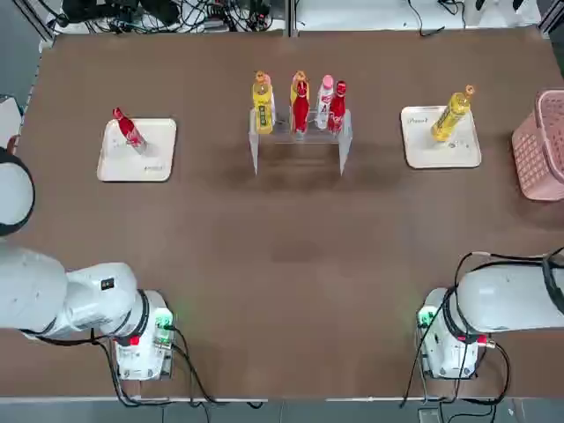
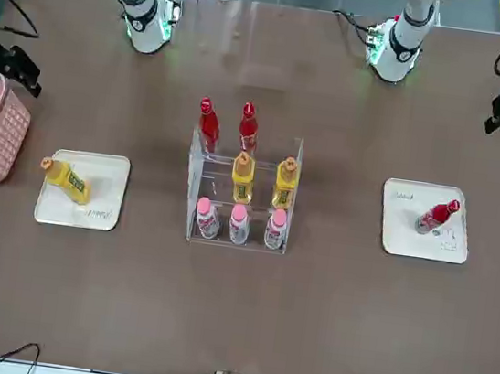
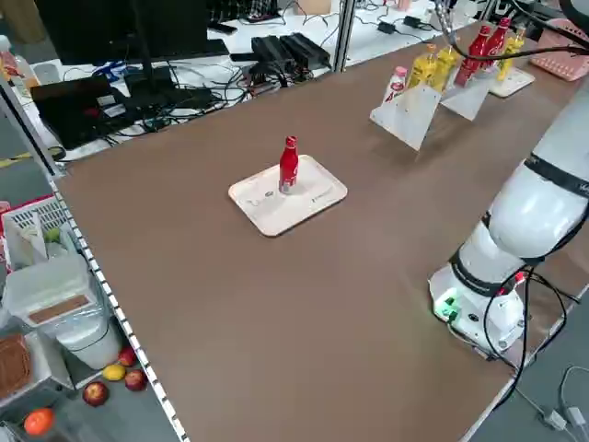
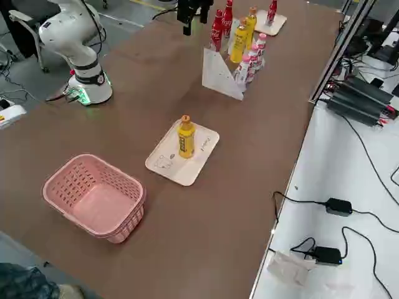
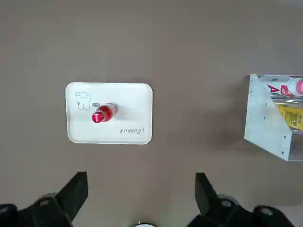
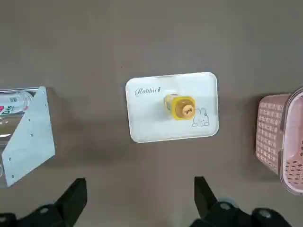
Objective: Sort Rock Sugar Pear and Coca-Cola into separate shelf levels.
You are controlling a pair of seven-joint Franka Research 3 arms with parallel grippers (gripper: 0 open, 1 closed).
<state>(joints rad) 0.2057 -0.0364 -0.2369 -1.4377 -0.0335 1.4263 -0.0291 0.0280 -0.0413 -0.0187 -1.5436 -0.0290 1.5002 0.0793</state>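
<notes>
Two loose bottles wait on trays: one Coca-Cola (image 1: pixel 129 131) before my left claw (image 5: pixel 140 198), one Rock Sugar Pear (image 1: pixel 451 115) before my right claw (image 6: pixel 139 201). Both claws are released, holding nothing. I judge the bottles stiff, smooth, easy to tip; I would grasp mid-body. The shelf levels (image 1: pixel 298 134) already hold bottles crowding it; the pink basket (image 1: pixel 539 148) stands beside the right tray.

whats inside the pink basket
Nothing shows in the pink basket: the right side view sees down to its bare mesh floor. The near wall hides a narrow strip of that floor.
</notes>
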